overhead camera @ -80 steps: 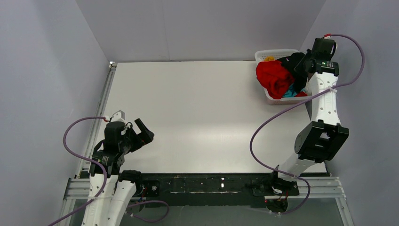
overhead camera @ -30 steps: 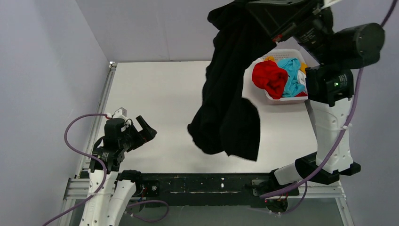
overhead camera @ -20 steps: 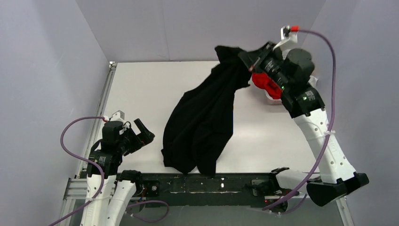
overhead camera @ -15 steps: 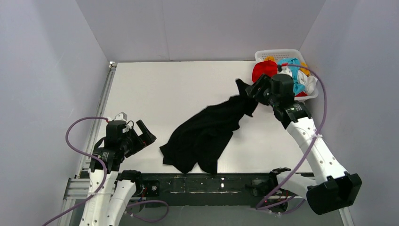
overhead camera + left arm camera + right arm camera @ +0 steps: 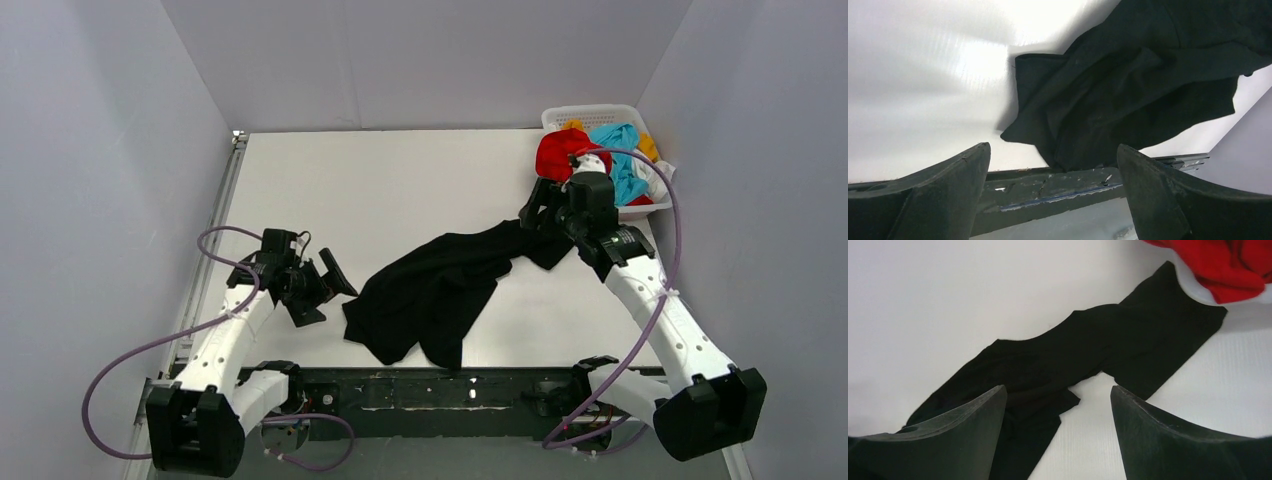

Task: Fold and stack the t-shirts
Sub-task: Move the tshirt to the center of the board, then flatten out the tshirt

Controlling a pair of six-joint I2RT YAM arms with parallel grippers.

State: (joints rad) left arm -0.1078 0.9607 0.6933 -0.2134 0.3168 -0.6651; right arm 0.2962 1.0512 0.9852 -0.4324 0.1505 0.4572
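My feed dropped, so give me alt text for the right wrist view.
A black t-shirt lies crumpled on the white table beyond the open right gripper, which holds nothing. A red shirt shows at the upper right corner.

We see a white lattice basket (image 5: 598, 112) at the upper right corner of the pale desk (image 5: 400, 190).

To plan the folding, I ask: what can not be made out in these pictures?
Large black cloth t-shirt: sleeves and collar lost in its own folds, every view.
White plastic lattice basket: lower contents hidden under the red cloth t-shirt, top view.
Red t-shirt: cut by the upper edge, right wrist view.
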